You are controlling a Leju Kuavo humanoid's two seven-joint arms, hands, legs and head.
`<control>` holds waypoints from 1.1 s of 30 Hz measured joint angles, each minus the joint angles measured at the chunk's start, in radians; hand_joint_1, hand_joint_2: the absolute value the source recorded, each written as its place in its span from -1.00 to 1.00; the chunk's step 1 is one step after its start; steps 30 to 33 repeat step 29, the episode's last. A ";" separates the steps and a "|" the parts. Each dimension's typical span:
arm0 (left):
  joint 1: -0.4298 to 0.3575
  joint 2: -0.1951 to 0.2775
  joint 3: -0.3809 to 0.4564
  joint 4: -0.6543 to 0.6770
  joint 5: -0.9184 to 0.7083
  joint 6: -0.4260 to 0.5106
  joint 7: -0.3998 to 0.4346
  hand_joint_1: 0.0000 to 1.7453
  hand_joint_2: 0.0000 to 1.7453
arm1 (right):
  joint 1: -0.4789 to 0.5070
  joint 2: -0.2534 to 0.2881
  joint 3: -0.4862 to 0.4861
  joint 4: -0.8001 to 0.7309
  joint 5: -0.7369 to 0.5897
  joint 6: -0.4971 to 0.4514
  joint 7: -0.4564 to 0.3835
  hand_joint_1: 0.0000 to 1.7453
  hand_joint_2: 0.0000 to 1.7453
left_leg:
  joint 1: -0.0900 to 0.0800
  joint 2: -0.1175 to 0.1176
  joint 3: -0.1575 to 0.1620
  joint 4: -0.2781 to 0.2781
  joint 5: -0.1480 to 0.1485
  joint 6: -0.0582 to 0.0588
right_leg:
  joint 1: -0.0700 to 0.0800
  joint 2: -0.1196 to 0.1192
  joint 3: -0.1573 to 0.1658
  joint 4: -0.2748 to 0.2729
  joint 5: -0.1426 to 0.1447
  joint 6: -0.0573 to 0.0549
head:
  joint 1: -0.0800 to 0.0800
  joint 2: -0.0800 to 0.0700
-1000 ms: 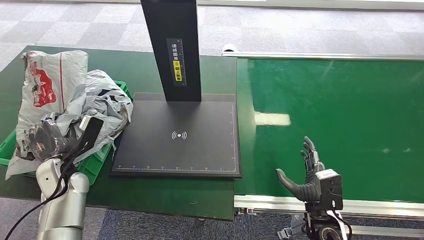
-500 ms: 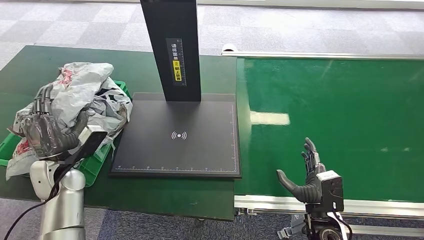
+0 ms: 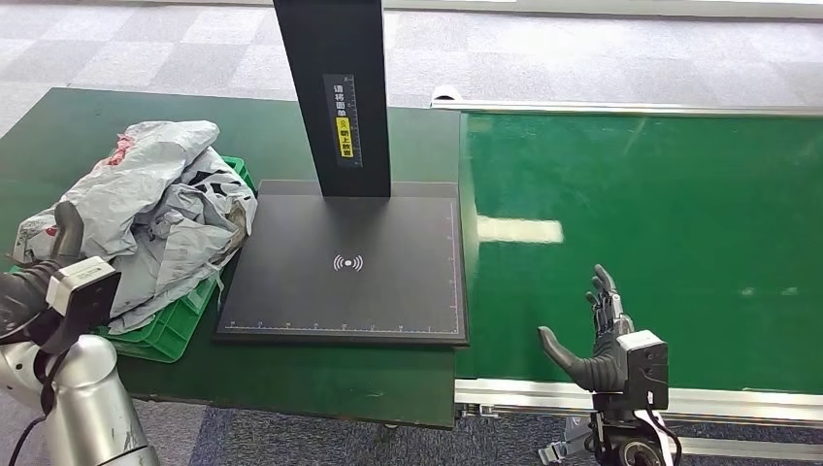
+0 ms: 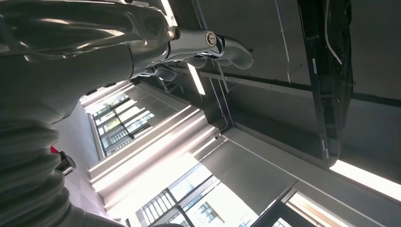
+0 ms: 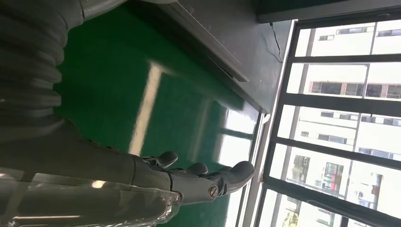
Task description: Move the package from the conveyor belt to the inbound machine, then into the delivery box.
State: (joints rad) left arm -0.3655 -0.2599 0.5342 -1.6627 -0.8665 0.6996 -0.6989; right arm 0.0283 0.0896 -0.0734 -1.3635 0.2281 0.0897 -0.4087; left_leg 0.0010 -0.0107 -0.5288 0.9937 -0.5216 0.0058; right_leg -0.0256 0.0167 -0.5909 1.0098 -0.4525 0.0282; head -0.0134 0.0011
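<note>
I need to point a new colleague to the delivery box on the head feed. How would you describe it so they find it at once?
Start at the black inbound machine with its tall post, at the right end of the dark green table. Just left of its flat plate sits the delivery box, a bright green plastic crate. It is heaped with crumpled grey packages, and is the only container on the table.

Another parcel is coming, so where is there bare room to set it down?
The conveyor belt is bare beyond the right hand. The black scanner plate is free in front of its post. The green bin is crowded with grey packages.
</note>
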 joint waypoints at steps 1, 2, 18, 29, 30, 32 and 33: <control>0.000 -0.002 0.003 -0.009 0.002 0.000 0.000 -1.00 1.00 | 0.000 0.000 0.001 0.001 0.000 0.000 0.000 -1.00 1.00 | 0.000 0.000 0.000 0.000 0.000 0.000 | 0.000 0.000 0.000 0.000 0.000 0.000 | 0.000 0.000; 0.001 -0.004 0.005 -0.017 0.005 0.000 0.000 -1.00 1.00 | 0.000 0.000 0.002 0.001 0.000 0.000 0.000 -1.00 1.00 | 0.000 0.000 0.000 0.000 0.000 0.000 | 0.000 0.000 0.000 0.000 0.000 0.000 | 0.000 0.000; 0.009 -0.018 0.013 -0.063 0.039 0.000 0.000 -1.00 1.00 | -0.001 -0.002 0.008 0.008 -0.001 -0.001 -0.001 -1.00 1.00 | 0.000 0.000 0.000 0.000 0.000 0.000 | 0.000 0.000 0.000 0.000 0.000 0.000 | 0.000 0.000; 0.077 0.038 -0.237 -0.047 0.153 -0.021 0.000 -1.00 1.00 | -0.021 -0.018 0.015 0.020 -0.025 -0.001 -0.014 -1.00 1.00 | -0.001 0.000 0.001 0.000 0.000 0.000 | 0.000 0.000 0.000 0.000 0.000 0.000 | 0.000 0.000; 0.077 0.038 -0.237 -0.047 0.153 -0.021 0.000 -1.00 1.00 | -0.021 -0.018 0.015 0.020 -0.025 -0.001 -0.014 -1.00 1.00 | -0.001 0.000 0.001 0.000 0.000 0.000 | 0.000 0.000 0.000 0.000 0.000 0.000 | 0.000 0.000; 0.077 0.038 -0.237 -0.047 0.153 -0.021 0.000 -1.00 1.00 | -0.021 -0.018 0.015 0.020 -0.025 -0.001 -0.014 -1.00 1.00 | -0.001 0.000 0.001 0.000 0.000 0.000 | 0.000 0.000 0.000 0.000 0.000 0.000 | 0.000 0.000; 0.077 0.038 -0.237 -0.047 0.153 -0.021 0.000 -1.00 1.00 | -0.021 -0.018 0.015 0.020 -0.025 -0.001 -0.014 -1.00 1.00 | -0.001 0.000 0.001 0.000 0.000 0.000 | 0.000 0.000 0.000 0.000 0.000 0.000 | 0.000 0.000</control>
